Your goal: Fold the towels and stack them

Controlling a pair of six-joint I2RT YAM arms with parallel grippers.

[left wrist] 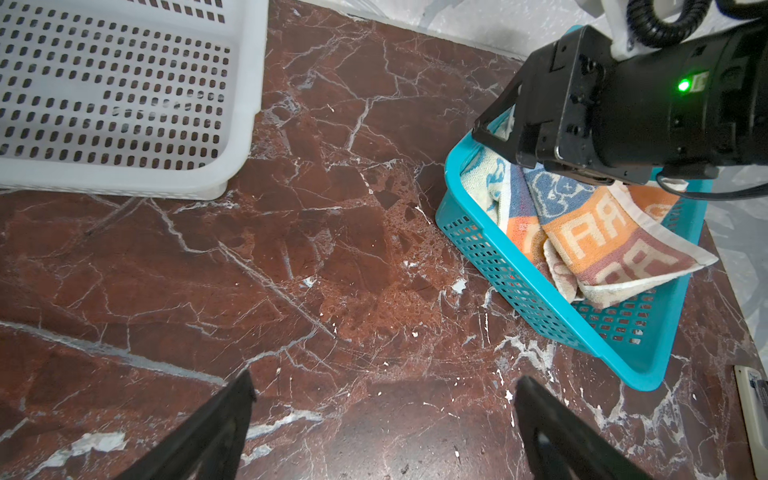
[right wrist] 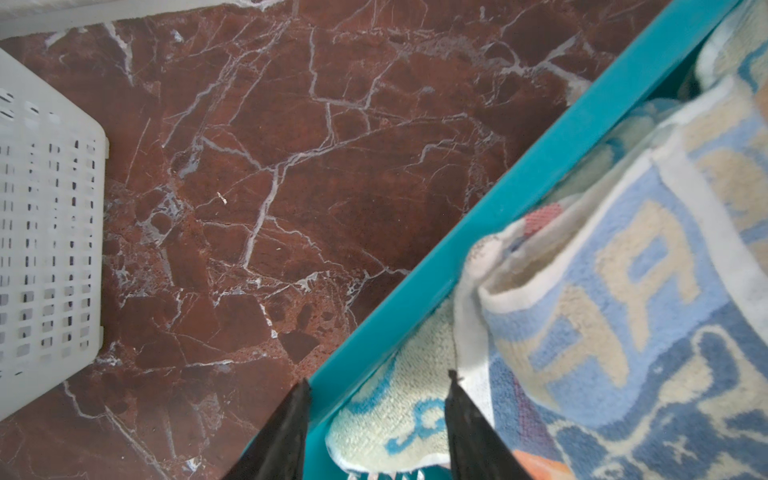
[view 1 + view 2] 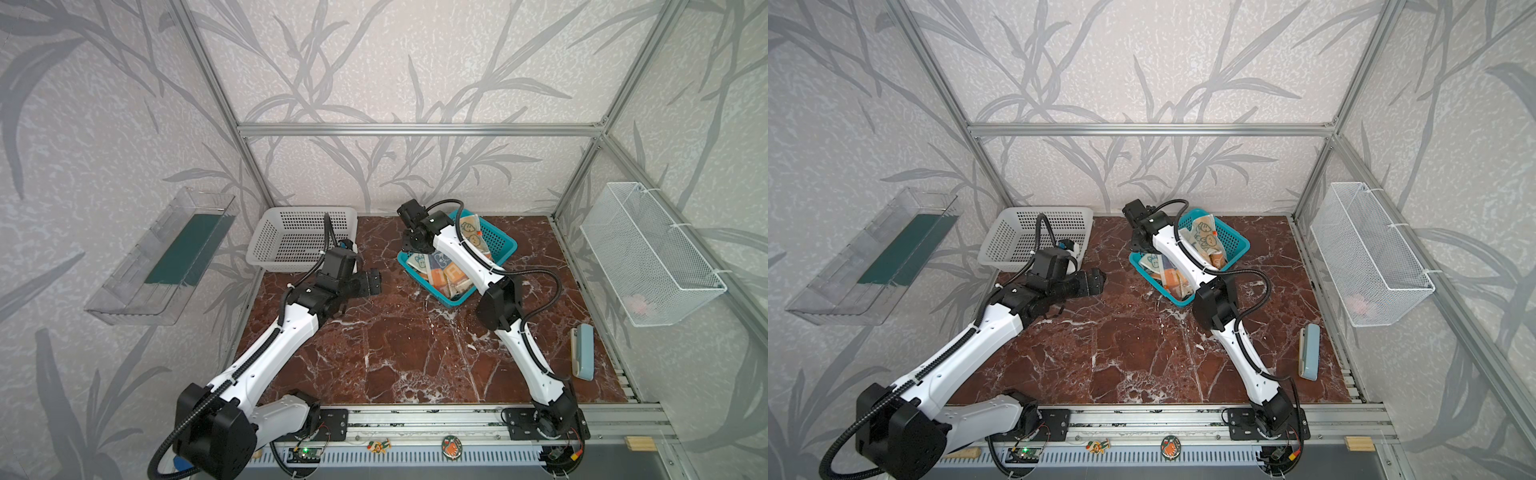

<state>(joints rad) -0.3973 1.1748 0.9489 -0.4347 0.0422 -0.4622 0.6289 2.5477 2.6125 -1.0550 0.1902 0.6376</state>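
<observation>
We see the marble counter (image 3: 415, 353) bearing a white basket (image 3: 266, 253) and a teal basket (image 3: 446, 302), where the towels (image 3: 451, 276) lie crumpled. Our left gripper (image 1: 385, 377) hangs released above bare counter. Our right gripper (image 2: 379, 380) straddles the teal rim and a cream towel edge, and we cannot tell whether it grasps

Both top views looked steeply down from high over the front edge of the counter (image 3: 395, 353) toward the back wall, sharing nearly the whole scene. The left wrist camera looked past the left end effector (image 1: 386, 378) from moderately near, with the white basket (image 1: 245, 124) and the teal basket (image 1: 540, 299) ahead of it. The right wrist camera sat very close behind the right end effector (image 2: 378, 378). Both wrist views shared the counter between those baskets.
</observation>
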